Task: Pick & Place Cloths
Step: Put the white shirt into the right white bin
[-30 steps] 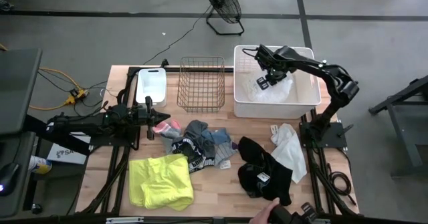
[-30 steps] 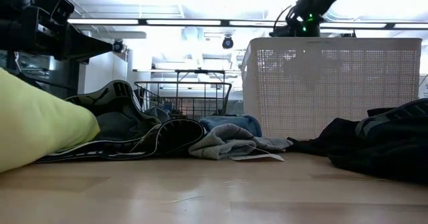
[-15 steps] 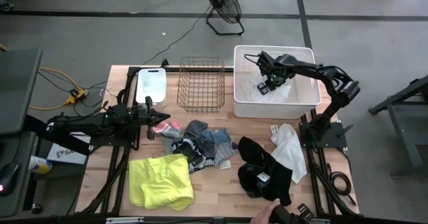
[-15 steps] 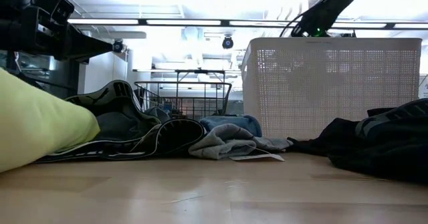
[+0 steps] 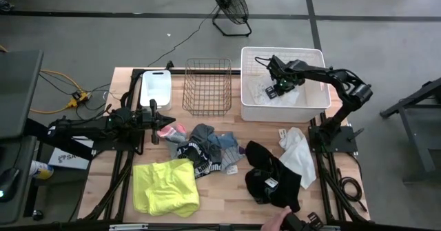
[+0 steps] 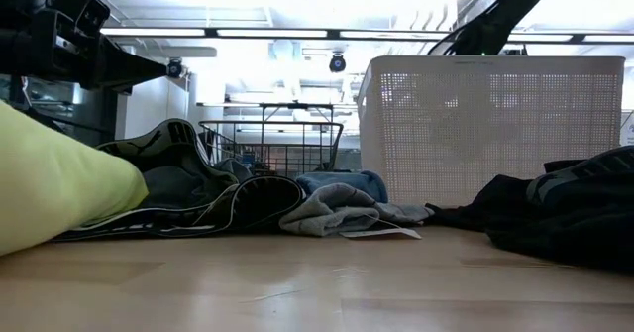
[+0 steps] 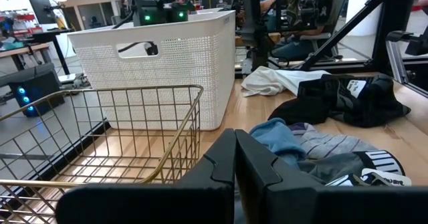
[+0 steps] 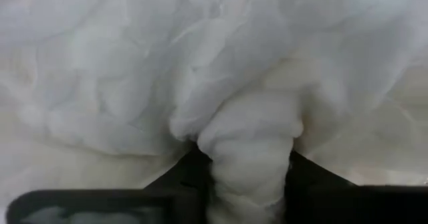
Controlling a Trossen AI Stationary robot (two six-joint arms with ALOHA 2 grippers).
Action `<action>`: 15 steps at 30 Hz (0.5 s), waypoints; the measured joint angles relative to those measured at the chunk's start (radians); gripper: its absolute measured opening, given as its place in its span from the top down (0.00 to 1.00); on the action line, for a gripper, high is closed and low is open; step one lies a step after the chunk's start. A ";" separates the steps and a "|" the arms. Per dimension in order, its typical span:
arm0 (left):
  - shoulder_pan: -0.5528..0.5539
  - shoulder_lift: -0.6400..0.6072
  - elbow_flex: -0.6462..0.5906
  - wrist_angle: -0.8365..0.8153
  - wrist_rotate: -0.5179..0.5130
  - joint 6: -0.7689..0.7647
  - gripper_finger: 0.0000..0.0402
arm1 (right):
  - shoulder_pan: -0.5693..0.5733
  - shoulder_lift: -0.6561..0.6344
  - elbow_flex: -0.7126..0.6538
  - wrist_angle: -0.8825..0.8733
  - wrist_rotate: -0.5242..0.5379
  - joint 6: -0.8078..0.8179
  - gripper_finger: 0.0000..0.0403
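High view: the right gripper is down inside the large white perforated tub at the far right of the pale wooden tabletop, and its wrist view shows a bunched fold of white cloth pinched between the narrowly parted dark fingers, the rest of the fabric filling the tub around them. Just to that gripper's left stands the copper wire basket, and beyond it a small white tub. The left gripper rests at the table's left edge with its fingers pressed together on nothing; just beside it lies a small pink-red piece. Nearer the front edge from both grippers the other cloths are spread out: a neon-yellow garment, a grey-blue heap touching a black piece with white print, a black garment, and a second white cloth on the boards just outside the big tub. Around the table is grey concrete floor, with a black floor fan behind it and yellow cables to the left. Seen from the table top, the room has bright ceiling strip lights.
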State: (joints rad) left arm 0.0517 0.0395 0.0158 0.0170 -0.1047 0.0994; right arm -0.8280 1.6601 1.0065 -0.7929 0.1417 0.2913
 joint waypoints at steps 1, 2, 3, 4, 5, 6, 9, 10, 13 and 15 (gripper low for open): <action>0.000 0.000 0.000 0.000 0.000 0.000 1.00 | 0.000 -0.003 -0.001 0.000 -0.004 -0.001 0.74; 0.000 0.000 0.000 0.000 0.000 0.000 1.00 | 0.001 -0.006 -0.002 0.002 -0.013 -0.005 0.72; 0.000 0.000 0.000 0.000 0.000 0.000 1.00 | 0.002 -0.012 -0.002 0.002 -0.023 -0.005 0.69; 0.000 0.000 0.000 0.000 0.000 0.000 1.00 | 0.002 -0.020 -0.004 0.005 -0.032 -0.002 0.65; 0.000 0.000 0.000 0.000 0.000 0.000 1.00 | 0.002 -0.030 -0.004 0.007 -0.040 0.004 0.61; 0.000 0.000 0.000 0.000 0.000 0.000 1.00 | 0.003 -0.043 -0.005 0.011 -0.046 0.015 0.57; 0.000 0.000 0.000 0.000 0.000 0.000 1.00 | 0.003 -0.094 -0.005 0.017 -0.054 0.029 0.43; 0.000 0.000 0.000 0.000 0.000 0.000 1.00 | 0.003 -0.115 -0.005 0.017 -0.054 0.029 0.39; 0.000 0.000 0.000 0.000 0.000 0.000 1.00 | 0.003 -0.183 -0.005 0.019 -0.050 0.048 0.28; 0.000 0.000 0.000 0.000 0.000 0.000 1.00 | 0.003 -0.233 -0.005 0.021 -0.047 0.062 0.23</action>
State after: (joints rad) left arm 0.0521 0.0395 0.0154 0.0170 -0.1047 0.0994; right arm -0.8246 1.4270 1.0019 -0.7722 0.0951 0.3535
